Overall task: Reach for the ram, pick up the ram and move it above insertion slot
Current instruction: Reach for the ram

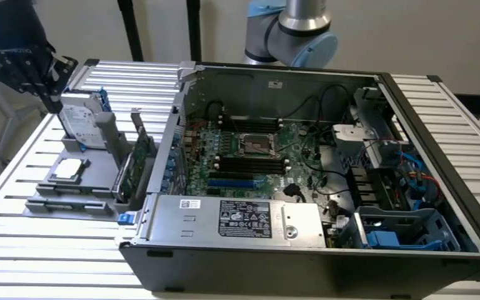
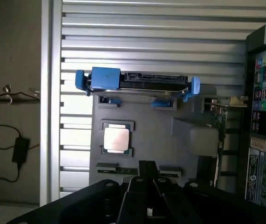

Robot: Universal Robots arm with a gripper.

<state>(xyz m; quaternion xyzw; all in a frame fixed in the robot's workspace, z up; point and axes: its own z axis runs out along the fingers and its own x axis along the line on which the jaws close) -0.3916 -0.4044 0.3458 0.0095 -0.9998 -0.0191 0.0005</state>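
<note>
Empty gripper (image 2: 146,165), fingers together, hangs above the tray (image 2: 170,140) holding the ram (image 2: 105,167). Descending clenched, it could hit the ram.

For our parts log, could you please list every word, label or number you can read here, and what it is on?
No text can be read.
Power supply label: print too blurred.
Hard drive label: too blurred.
Case rear sticker: too small.
</note>
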